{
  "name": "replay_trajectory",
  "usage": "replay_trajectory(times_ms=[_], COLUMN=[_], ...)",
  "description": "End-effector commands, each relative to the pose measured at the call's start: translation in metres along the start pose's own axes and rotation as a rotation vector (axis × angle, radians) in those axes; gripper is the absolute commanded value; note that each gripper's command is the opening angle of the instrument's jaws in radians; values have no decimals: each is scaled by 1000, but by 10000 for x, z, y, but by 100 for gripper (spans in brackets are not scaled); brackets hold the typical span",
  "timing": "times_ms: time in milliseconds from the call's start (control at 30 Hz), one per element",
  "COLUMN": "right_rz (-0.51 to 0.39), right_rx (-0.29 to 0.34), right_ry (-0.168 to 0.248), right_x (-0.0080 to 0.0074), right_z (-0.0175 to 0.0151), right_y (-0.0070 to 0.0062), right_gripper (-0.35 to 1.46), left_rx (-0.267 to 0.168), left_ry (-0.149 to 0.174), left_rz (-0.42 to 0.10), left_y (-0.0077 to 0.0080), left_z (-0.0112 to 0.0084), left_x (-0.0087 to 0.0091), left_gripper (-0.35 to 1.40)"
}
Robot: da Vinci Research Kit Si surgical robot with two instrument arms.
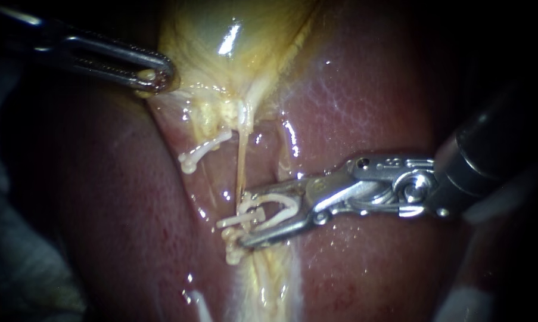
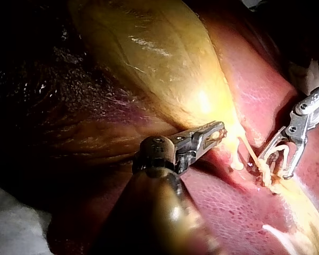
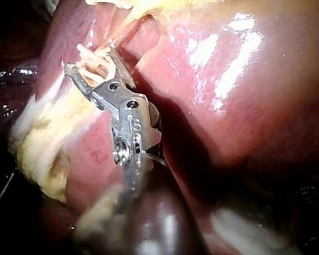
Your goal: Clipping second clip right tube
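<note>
Right instrument (image 1: 243,219), end effector snug on clip (image 1: 280,204); left instrument (image 1: 154,76), outside right-wrist view, tight on gallbladder (image 1: 203,30).

Nothing legible, save a small stamped "IS" mark on the right instrument (image 3: 90,62).

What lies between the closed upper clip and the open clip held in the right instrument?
A thin pale tube runs down between them, clearest in the endoscope view.

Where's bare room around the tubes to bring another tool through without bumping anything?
Free: the bare liver above the right instrument, right of the gallbladder; also the liver left of the seated clips, below the left instrument. Crowded: the thin tube, where the loaded clip and seated clips cluster.
</note>
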Motion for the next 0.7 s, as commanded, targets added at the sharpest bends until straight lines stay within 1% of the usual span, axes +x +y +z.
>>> replay_trajectory(times_ms=[33,200,367,500,700], right_rz=[0,3,9,10,7], right_rx=[0,7,23,15,13], right_ry=[0,0,-1,4,3], right_x=[0,4,9,7,2], right_z=[-1,-12,-40,-55,-56], right_y=[-1,-5,-8,-6,1], right_gripper=[48,49,49,49,49], left_rx=[0,0,0,0,0], left_ry=[0,0,0,0,0], left_rz=[0,0,0,0,0], left_y=[0,0,0,0,0], left_z=[0,0,-1,-1,-1], left_x=[0,0,0,0,0], left_gripper=[-35,-35,-35,-35,-35])
